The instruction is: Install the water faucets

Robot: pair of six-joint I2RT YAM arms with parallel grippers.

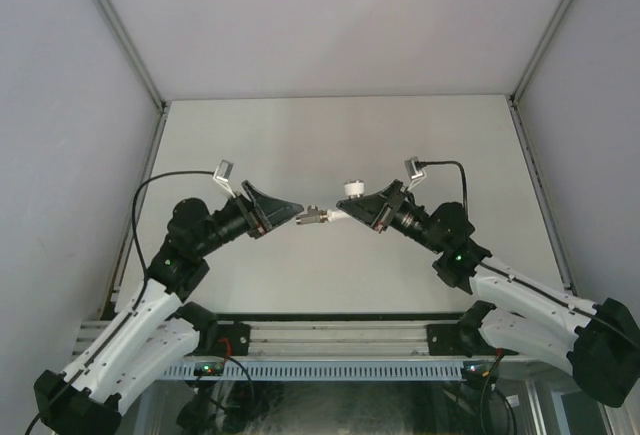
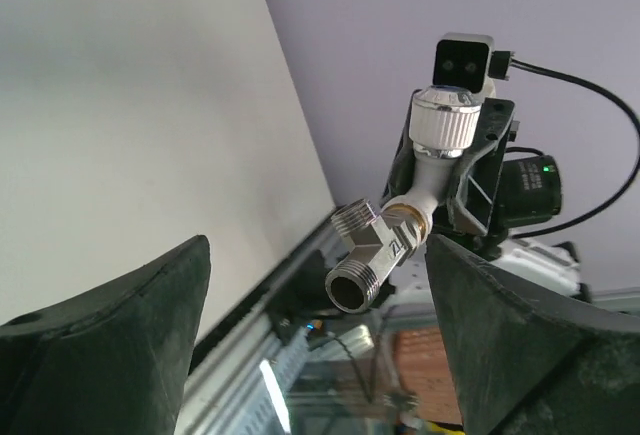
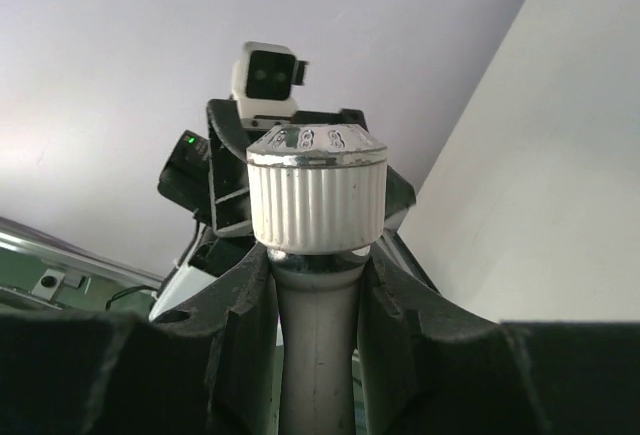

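I have the right gripper (image 1: 347,211) clamped narrowly on the stem of the white plastic tap (image 3: 317,205), the one with the ribbed round knob and the bent neck. In the right wrist view the dark fingers (image 3: 240,325) press the stem from both sides just under the knob. The tap is held up in the air above the pale table (image 1: 330,145), between the two arms, knob toward the back. At its far end sits the silvery metal fitting (image 2: 365,255), a short angled body with threaded ends. It looks joined to the tap through a brass-coloured collar, though I cannot tell how far it is screwed home. The left gripper (image 1: 297,213) faces it with its jaws spread wide and nothing in them. From above, its tips sit just beside the fitting, and I cannot say for sure whether they touch. I judge that I am in the mating step, with one arm presenting the tap and the other about to take hold of the metal end. Next I would ease the left arm forward until its fingers straddle the flat body of the fitting rather than the threads. Then I would close gently while the right arm holds steady. The risk I see is knocking the tap askew in the right grip, since only the thin stem is pinched.
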